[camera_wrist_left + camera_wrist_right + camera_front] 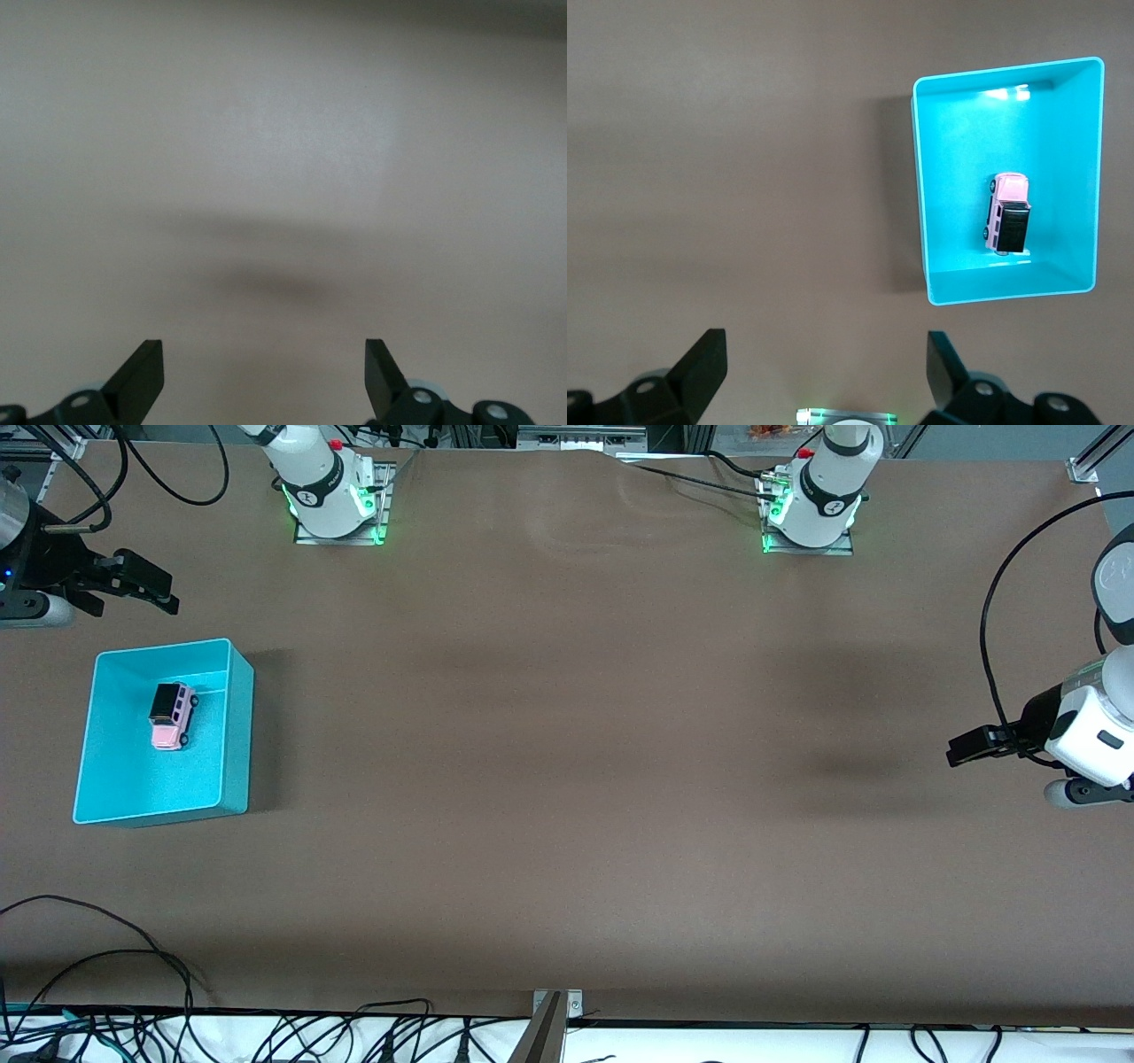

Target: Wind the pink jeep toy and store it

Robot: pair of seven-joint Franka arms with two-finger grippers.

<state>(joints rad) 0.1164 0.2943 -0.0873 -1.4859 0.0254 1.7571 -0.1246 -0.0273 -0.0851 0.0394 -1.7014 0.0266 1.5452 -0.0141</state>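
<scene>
The pink jeep toy [172, 715], with a black roof, stands on its wheels inside the turquoise bin [237, 731] at the right arm's end of the table. It also shows in the right wrist view [1008, 213], in the bin [1010, 288]. My right gripper [164, 595] is open and empty, up in the air beside the bin, over bare table toward the right arm's base; its jaws [826, 347] stand wide apart. My left gripper [961, 748] is open and empty over bare table at the left arm's end [264, 347].
The two arm bases [335, 491] [813, 505] stand with green lights at the table's edge farthest from the front camera. Black cables [133, 992] and a metal bracket [556, 1010] lie along the edge nearest it. The brown table top [567, 779] is wide.
</scene>
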